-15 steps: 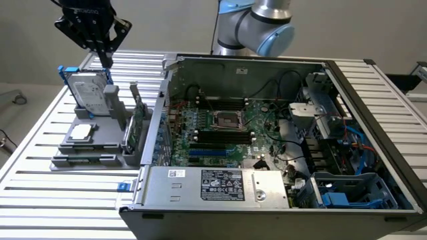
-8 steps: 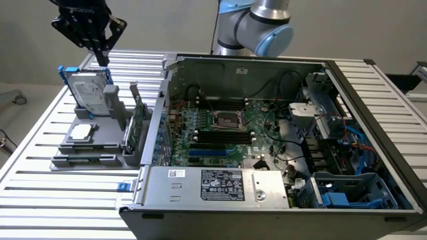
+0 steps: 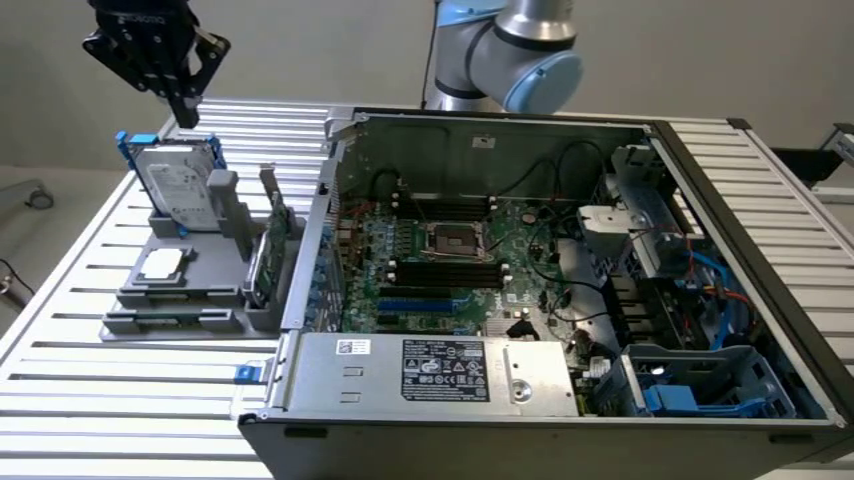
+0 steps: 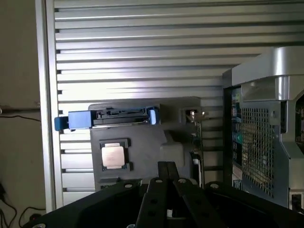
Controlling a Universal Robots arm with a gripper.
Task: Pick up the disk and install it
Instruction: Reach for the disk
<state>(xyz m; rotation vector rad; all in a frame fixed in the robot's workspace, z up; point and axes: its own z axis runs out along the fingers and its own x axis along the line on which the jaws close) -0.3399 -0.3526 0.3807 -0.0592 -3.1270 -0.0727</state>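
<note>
Black gripper (image 3: pixel 186 112), claw together and empty, above flat silver-grey disk in blue carrier (image 3: pixel 180 185) — standing upright in grey plastic holder (image 3: pixel 203 285)

I read the gripper (image 3: pixel 186 110) high at the exterior view's left, pointing down. Its fingers (image 4: pixel 163 172) are pressed together, holding nothing. Arm joint (image 3: pixel 527 60) sits well apart, rightward.

Disk (image 3: pixel 175 185) label too small to read — its lower end hidden by the holder (image 3: pixel 200 283); arm (image 3: pixel 521 58) cut off by the top edge; case (image 3: pixel 534 436) by the bottom.
</note>
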